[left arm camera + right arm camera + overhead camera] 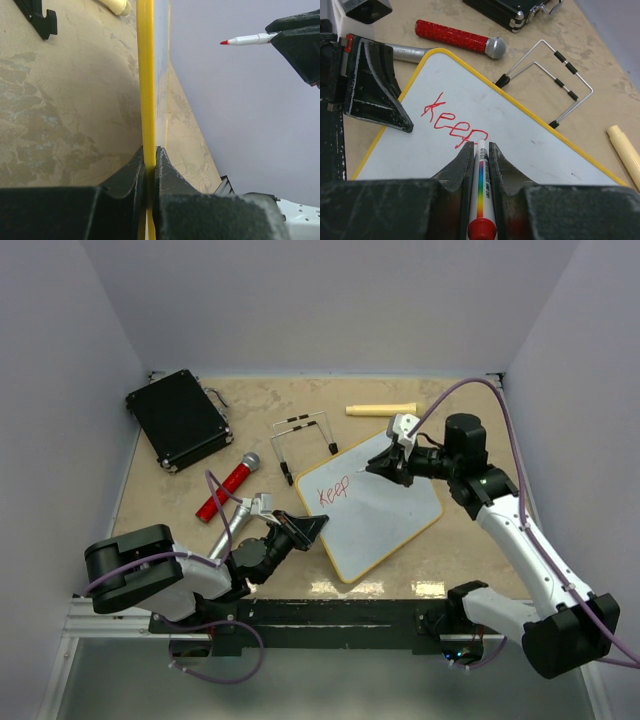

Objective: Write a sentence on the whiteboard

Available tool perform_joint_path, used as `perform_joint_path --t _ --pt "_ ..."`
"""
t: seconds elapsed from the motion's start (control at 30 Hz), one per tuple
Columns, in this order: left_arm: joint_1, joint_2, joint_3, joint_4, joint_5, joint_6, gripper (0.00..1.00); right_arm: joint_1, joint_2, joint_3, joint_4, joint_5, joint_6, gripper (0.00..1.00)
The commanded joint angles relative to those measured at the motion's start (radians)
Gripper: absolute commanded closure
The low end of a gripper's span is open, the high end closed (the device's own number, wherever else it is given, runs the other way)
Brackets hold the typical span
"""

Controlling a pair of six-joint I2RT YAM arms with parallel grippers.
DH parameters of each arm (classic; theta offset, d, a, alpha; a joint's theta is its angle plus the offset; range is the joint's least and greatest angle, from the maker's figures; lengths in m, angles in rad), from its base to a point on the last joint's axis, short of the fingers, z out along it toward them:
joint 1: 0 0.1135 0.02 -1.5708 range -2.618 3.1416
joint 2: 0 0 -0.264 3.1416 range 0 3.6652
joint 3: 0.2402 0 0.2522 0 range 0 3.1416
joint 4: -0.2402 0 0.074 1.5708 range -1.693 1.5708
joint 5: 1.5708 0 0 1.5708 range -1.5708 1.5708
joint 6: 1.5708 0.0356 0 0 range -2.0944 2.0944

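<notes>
The right jaws are closed on a red marker (pixel 481 185), its barrel clamped between them and its tip poking out ahead. That puts the nib on the line of my wrist camera, so I can watch each stroke. The tip sits just past the "p" of "Keep"; I cannot tell whether it touches the surface.

The left jaws are pinched shut on the yellow frame of the whiteboard (pixel 385 510), at its near-left edge. I judge they are there to hold the board up in the air for writing.

The board is held skewed above the counter (pixel 460 420), between the two arms. The sentence (pixel 451 120) is only one red word so far, near the board's upper-left corner, so most of the writing is left to do.

Further out, well apart from the work, lie a red microphone (pixel 228 487), a wire stand (pixel 305 435), a black case (pixel 178 420) and a cream-coloured stick (pixel 381 408).
</notes>
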Motion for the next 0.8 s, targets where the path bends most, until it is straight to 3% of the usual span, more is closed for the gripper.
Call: perform_joint_path --t 0.0,0.77 --pt "0.001 -0.009 -0.014 0.098 0.028 0.076 1.00 -0.029 -0.035 -0.034 0.029 -0.043 0.008 1.00" --pt "0.001 -0.044 -0.025 0.080 0.036 0.087 1.00 -0.104 -0.050 -0.074 0.052 -0.089 0.016 1.00"
